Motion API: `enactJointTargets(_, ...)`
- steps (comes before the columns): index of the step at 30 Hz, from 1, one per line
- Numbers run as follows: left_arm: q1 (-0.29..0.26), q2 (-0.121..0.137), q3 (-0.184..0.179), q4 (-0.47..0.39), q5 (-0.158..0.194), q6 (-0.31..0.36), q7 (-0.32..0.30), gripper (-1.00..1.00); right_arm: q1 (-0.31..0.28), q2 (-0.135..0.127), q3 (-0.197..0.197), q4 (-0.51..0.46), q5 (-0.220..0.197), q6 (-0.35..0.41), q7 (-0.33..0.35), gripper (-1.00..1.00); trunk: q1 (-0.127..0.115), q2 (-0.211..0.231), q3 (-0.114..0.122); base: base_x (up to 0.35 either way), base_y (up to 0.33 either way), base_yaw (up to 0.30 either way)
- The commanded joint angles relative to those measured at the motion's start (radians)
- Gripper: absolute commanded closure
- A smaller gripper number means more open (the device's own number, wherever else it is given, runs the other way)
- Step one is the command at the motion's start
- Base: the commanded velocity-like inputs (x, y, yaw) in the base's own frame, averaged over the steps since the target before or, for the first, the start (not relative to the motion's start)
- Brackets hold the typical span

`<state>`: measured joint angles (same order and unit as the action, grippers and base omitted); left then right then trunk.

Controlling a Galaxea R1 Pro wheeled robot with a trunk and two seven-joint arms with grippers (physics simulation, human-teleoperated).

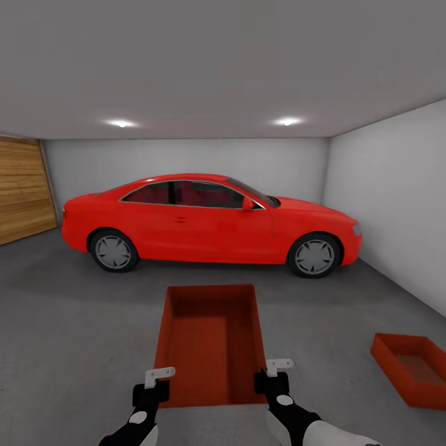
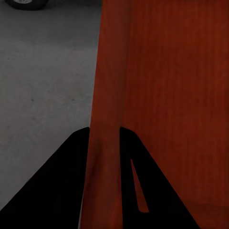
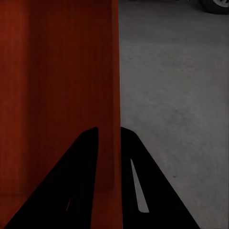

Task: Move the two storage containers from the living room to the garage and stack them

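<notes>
Two pincers (image 1: 160,374) (image 1: 280,365) clamp a smooth-walled rectangular orange-red container (image 1: 210,341) over rough grey floor (image 1: 74,322).

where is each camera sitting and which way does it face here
Head view: on the robot's head, looking forward and down over the held container, the second container on the floor, and the red car; both forearms show, left end effector, right end effector.
Left wrist view: near the left end effector, looking along its fingers astride the container wall.
Right wrist view: near the right end effector, likewise astride the other wall.
Shared: both wrist views show the held container, grey floor and a car wheel.
</notes>
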<state>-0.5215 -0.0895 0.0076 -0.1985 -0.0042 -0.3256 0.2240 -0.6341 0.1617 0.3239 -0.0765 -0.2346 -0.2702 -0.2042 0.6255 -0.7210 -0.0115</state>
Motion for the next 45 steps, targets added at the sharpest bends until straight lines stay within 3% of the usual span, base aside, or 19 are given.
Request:
enactJointTargets(1,0.0,-0.001,0.009,0.004,0.009,-0.004,0.008,1.0,-0.001,0.001,-0.013,-0.015,0.0,-0.003,0.002,1.0,0.001,-0.001,-0.001,0.321,0.0,0.0)
enactJointTargets(13,-0.001,-0.001,0.01,0.003,0.007,-0.004,0.008,1.0,-0.001,0.001,-0.011,-0.015,0.0,-0.003,0.003,1.0,0.001,-0.001,-0.001,0.32,0.037,-0.159)
enactJointTargets(45,-0.001,-0.001,0.009,0.003,0.007,-0.005,-0.003,1.0,-0.001,0.001,-0.012,-0.015,0.0,-0.003,0.005,1.0,0.001,-0.001,-0.001,0.295,0.229,-0.248)
